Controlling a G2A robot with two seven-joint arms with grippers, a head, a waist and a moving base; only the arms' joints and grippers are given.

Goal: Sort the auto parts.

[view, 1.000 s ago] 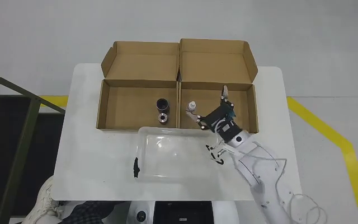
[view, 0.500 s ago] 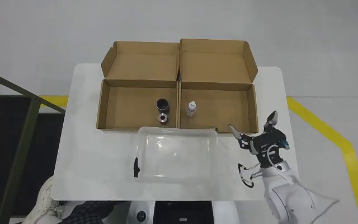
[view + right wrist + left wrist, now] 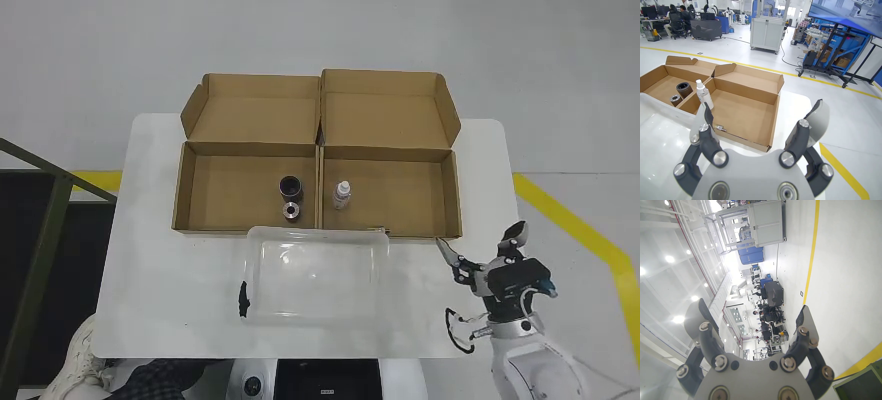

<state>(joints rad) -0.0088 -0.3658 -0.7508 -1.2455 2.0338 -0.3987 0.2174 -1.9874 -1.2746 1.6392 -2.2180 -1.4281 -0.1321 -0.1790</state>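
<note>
Cardboard boxes: left box (image 3: 200, 190) holds two dark cylinders (image 3: 289, 198); right box (image 3: 410, 195) holds a spray bottle (image 3: 343, 192) and a small metal part (image 3: 720, 127) by its near wall.
Clear bin (image 3: 315, 275): just in front of the boxes.
Thing left to sort: black part (image 3: 242, 298), at the bin's left wall; can't tell if inside or outside.
Its axis: long, slim, running roughly near-to-far across the table; which end leads is too small to tell.
Right gripper (image 3: 480, 238): fingers apart, nothing held, over the table's right edge, well apart from the part.
Left gripper (image 3: 753, 305): fingers apart, nothing held, aimed out at the room.
Step, judged: fetch the black part.
Do it well: the left arm looks nearer; turn the wrist so the fingers close across the short width, mid-length, clear of the bin wall.
</note>
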